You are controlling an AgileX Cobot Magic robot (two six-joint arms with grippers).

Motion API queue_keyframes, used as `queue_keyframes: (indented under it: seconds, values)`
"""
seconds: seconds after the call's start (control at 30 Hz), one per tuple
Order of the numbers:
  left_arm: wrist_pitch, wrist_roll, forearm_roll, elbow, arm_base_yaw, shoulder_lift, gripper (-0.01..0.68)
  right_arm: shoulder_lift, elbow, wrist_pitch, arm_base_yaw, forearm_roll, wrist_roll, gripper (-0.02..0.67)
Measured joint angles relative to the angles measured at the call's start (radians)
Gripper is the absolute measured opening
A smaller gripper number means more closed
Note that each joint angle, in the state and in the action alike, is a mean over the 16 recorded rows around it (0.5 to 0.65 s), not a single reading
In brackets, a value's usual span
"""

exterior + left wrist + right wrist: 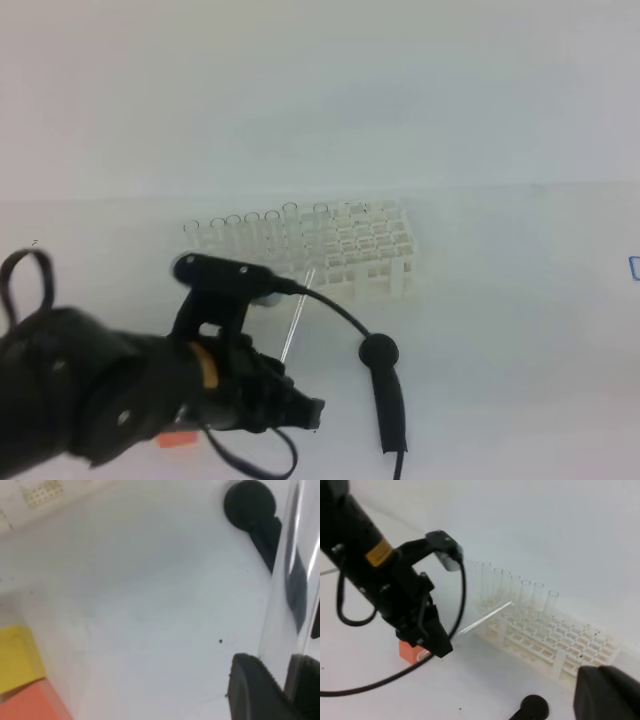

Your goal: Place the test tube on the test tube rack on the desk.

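Right wrist view: left gripper (437,642) clamped on test tube (487,615), tube raised off desk (485,690), tilted, tip pointing toward test tube rack (555,640). Pick-up done; insertion into rack hole left. Several tubes stand in rack already. Right gripper (607,695) closed, empty, near black tool (385,395).

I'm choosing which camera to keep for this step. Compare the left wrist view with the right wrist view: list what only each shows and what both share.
Only the left wrist view: a yellow block, and the ribbed black fingertips clamping the slim clear glass test tube up close.

Only the right wrist view: the black left forearm, and upright tubes standing in the white plastic lattice test tube rack.

Both: the tube, the rack, the black round-headed tool, the orange block, the white desk.
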Motion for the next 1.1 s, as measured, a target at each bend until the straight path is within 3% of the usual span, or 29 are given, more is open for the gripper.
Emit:
queue_keyframes:
  seconds: [0.5,1.1]
  values:
    - [-0.304,0.020,0.004,0.225,0.000,-0.160,0.112,0.000,0.000,0.000,0.000,0.000,-0.005,-0.001]
    - [-0.478,0.027,0.069,0.272,0.000,-0.168,0.112,0.000,0.000,0.000,0.000,0.022,-0.007,-0.001]
